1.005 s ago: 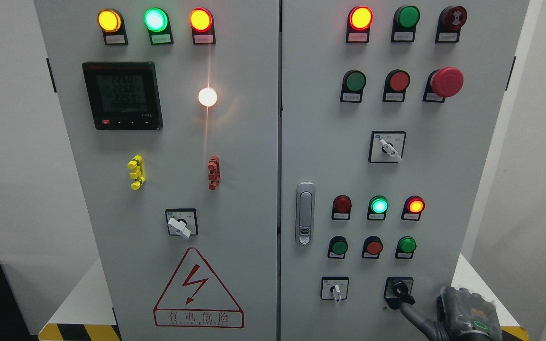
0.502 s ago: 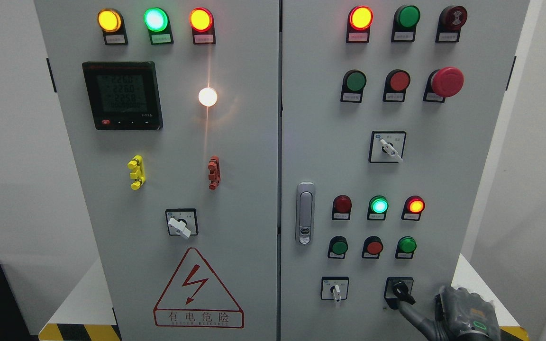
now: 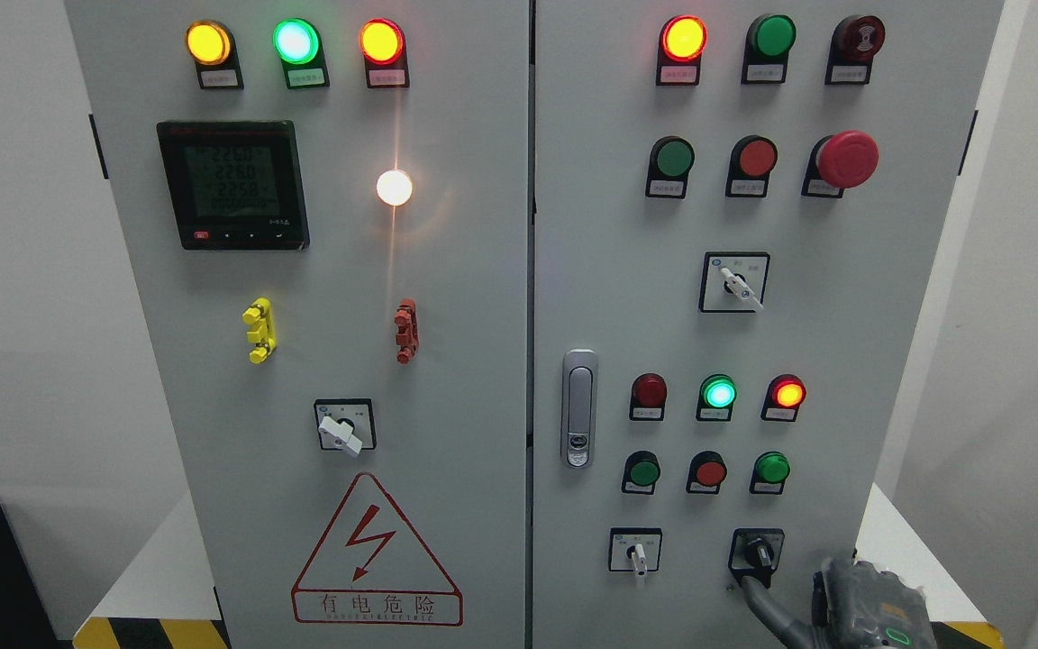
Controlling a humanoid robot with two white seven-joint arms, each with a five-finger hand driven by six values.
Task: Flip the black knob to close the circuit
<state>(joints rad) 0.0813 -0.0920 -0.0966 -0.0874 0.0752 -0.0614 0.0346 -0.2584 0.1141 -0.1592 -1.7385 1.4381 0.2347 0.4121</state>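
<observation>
The black knob (image 3: 758, 551) sits in a black square plate at the lower right of the grey cabinet's right door (image 3: 609, 297). Its handle stands nearly upright. My right hand (image 3: 830, 615) comes in at the bottom right corner, just below and right of the knob. One grey finger (image 3: 758, 602) stretches up and left, its tip at the plate's lower left corner, under the knob. The hand grasps nothing. The rest of the hand is cut off by the picture's bottom edge. My left arm is out of view.
A white-handled selector (image 3: 636, 552) sits left of the black knob. Above it are rows of green and red buttons and lamps (image 3: 718, 393). A silver door latch (image 3: 579, 407) is at the door's left edge. A white ledge (image 3: 897, 550) runs right of the cabinet.
The black knob's handle has turned from pointing down-right to nearly upright. My right hand has moved a little left and down, its fingertip now under the knob.
</observation>
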